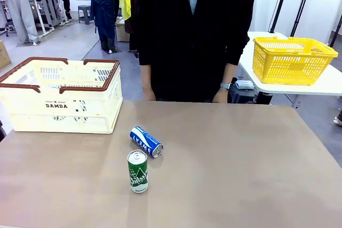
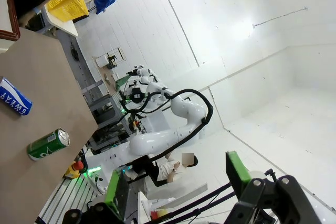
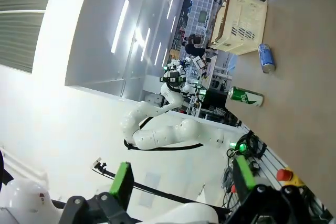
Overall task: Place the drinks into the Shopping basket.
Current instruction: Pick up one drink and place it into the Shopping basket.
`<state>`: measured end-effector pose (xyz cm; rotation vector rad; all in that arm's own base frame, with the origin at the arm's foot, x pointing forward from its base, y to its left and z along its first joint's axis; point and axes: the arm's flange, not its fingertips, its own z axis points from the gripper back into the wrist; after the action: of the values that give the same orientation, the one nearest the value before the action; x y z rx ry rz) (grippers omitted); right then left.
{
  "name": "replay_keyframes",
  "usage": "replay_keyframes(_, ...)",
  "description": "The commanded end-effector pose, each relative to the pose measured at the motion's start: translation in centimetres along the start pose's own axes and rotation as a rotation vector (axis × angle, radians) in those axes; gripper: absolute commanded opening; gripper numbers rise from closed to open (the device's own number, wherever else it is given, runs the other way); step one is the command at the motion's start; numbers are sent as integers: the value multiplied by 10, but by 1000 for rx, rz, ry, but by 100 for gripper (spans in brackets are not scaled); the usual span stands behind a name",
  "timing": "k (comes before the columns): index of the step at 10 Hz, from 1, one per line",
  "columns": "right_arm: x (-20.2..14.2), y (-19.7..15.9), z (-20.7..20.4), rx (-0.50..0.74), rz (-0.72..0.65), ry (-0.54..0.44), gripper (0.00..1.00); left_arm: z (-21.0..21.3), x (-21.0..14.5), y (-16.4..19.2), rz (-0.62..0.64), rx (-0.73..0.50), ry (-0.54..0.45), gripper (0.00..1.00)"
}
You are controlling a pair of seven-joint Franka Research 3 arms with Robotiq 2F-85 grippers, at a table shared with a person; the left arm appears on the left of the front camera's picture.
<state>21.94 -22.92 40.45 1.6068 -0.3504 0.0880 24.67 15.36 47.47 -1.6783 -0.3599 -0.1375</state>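
Two slim cans are on the brown table, the blue one on its side and the green one upright. The blue can (image 1: pixel 146 141) with white lettering is just behind the green can (image 1: pixel 138 171), whose silver top faces up. Both also appear in the left wrist view, blue (image 2: pixel 14 97) and green (image 2: pixel 48 144), and in the right wrist view, blue (image 3: pixel 266 57) and green (image 3: pixel 245 97). The cream Shopping basket (image 1: pixel 60 95) with brown rim stands at the table's far left, also seen as the basket (image 3: pixel 240 18). My left gripper (image 2: pixel 176 187) and right gripper (image 3: pixel 181 178) are open, raised well off the table, holding nothing.
A person in a dark jacket (image 1: pixel 192 36) stands at the table's far edge, hands resting at it. A yellow mesh basket (image 1: pixel 291 60) sits on a white table behind at the right. The table's right half is bare.
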Motion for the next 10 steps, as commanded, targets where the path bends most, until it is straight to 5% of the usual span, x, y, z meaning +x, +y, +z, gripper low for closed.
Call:
replay_keyframes(1, -1, 3, -1, 5, -20, -4, 100, -51, 16, -28, 138, 75, 22, 100)
replay_keyframes(3, -1, 3, -1, 5, -20, -4, 100, -185, 55, -79, 229, 387, 276, 100)
replay_keyframes(4, -1, 3, -1, 5, -20, -4, 100, -258, 77, -86, 267, 530, 447, 100)
replay_keyframes(5, -1, 3, -1, 5, -20, -4, 100, -309, 88, -84, 285, 667, 516, 100)
replay_keyframes(8, -1, 3, -1, 5, -20, -4, 100, -451, 108, -31, 249, 1140, 647, 100)
replay_keyframes(10, -1, 3, -1, 5, -20, -4, 100, -484, 107, 17, 175, 1352, 702, 100)
